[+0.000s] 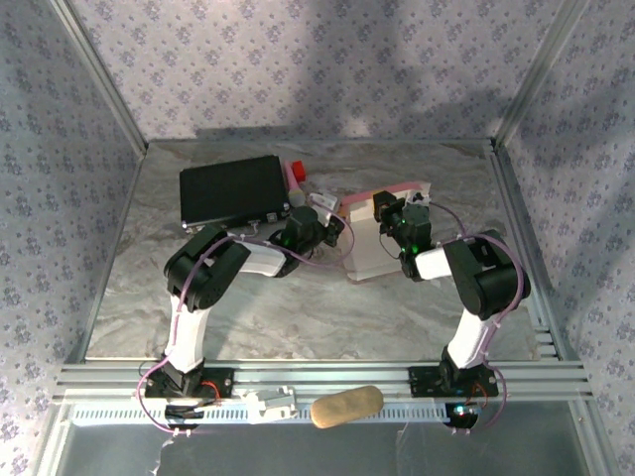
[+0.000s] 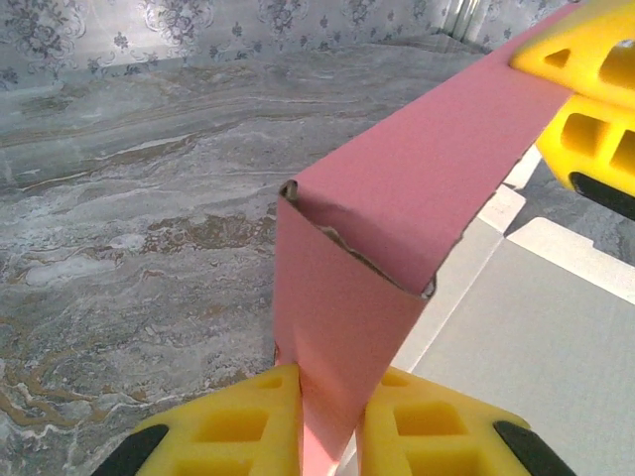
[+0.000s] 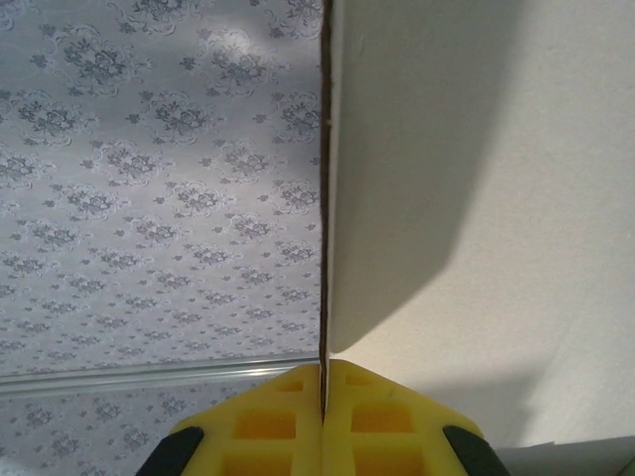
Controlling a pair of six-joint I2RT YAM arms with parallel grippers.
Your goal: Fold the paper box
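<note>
From above, your marbled table [image 1: 248,307] sits inside floral-papered walls [image 1: 327,59]. A black box [image 1: 230,190] lies toward its far left corner, and the paper box [image 1: 375,248] stands near the far edge's middle. At the left wrist, your left gripper [image 2: 330,389], part open, has its pink flap between its fingers. At the right wrist, your right gripper [image 3: 322,382] clamps its pale panel's edge.

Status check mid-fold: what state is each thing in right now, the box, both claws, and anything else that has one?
paper box: partly folded, a pink flap creased and raised, pale inside showing, held by the right claw only.
left claw: part open around the paper box's pink flap.
right claw: shut on the edge of a pale panel of the paper box.
black box: closed, lying flat, apart from both claws.
</note>
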